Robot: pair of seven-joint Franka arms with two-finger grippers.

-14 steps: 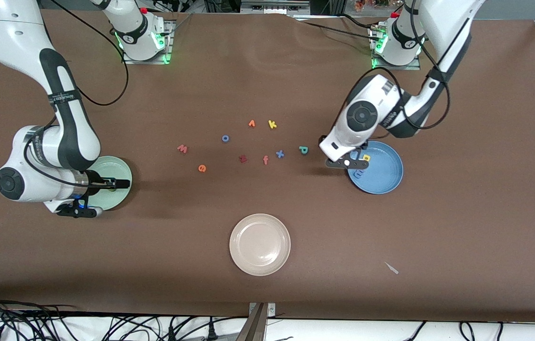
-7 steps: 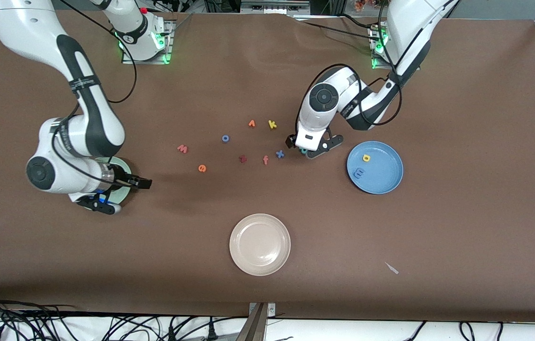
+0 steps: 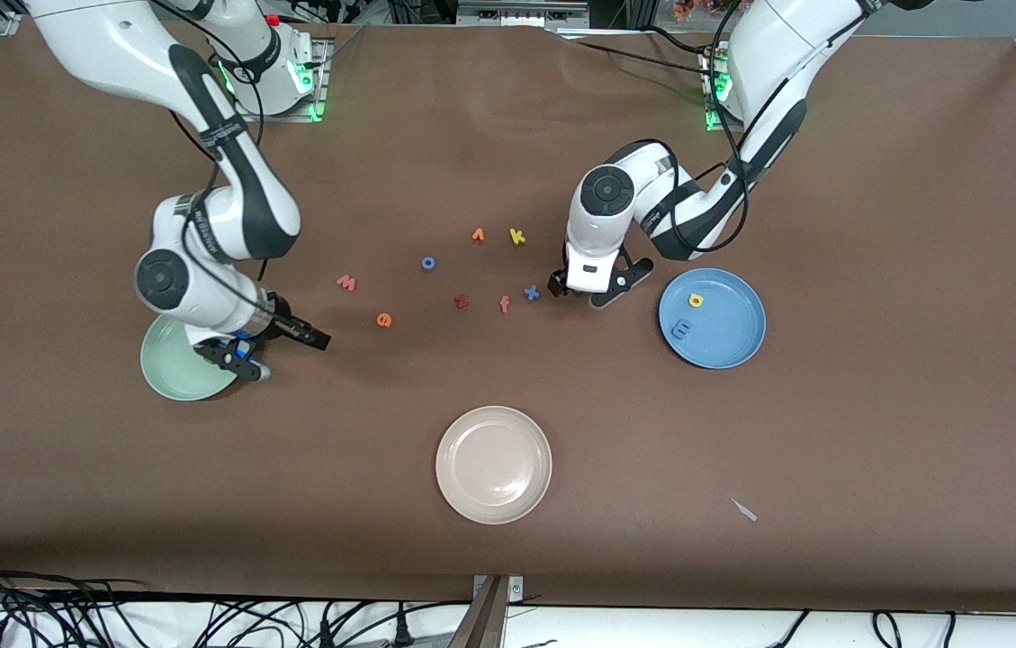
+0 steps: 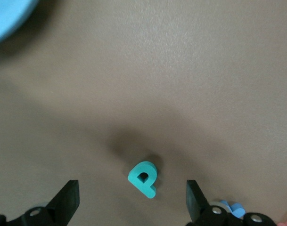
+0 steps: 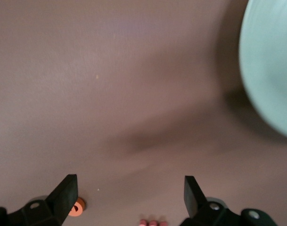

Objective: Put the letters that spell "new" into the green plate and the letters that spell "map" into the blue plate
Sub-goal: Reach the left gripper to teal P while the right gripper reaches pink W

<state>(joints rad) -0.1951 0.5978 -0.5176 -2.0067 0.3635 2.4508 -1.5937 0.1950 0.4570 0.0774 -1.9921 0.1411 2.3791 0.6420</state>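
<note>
The teal p [image 4: 143,179] lies flat on the table between the fingers of my open left gripper [image 4: 132,195], which hangs low over it. In the front view that gripper [image 3: 576,292] hides the p. The blue plate [image 3: 728,346] holds the yellow a [image 3: 696,300] and the blue m [image 3: 680,330]. My right gripper [image 3: 313,339] is open and empty, beside the green plate [image 3: 167,369] and short of the orange e [image 3: 384,319]. The salmon w [image 3: 346,283] lies farther from the camera than the e. The right wrist view shows the e [image 5: 77,207], the w [image 5: 151,222] and the green plate [image 5: 270,70].
Stray letters lie mid-table: a dark red z [image 3: 462,301], an orange-red f [image 3: 505,305], a blue x [image 3: 532,292], a blue o [image 3: 428,263], an orange letter [image 3: 479,235] and a yellow k [image 3: 517,237]. A beige plate [image 3: 494,504] sits nearest the camera.
My left gripper swung from over the blue plate to over the p. My right gripper left the green plate and moved toward the e. Both stayed open.
</note>
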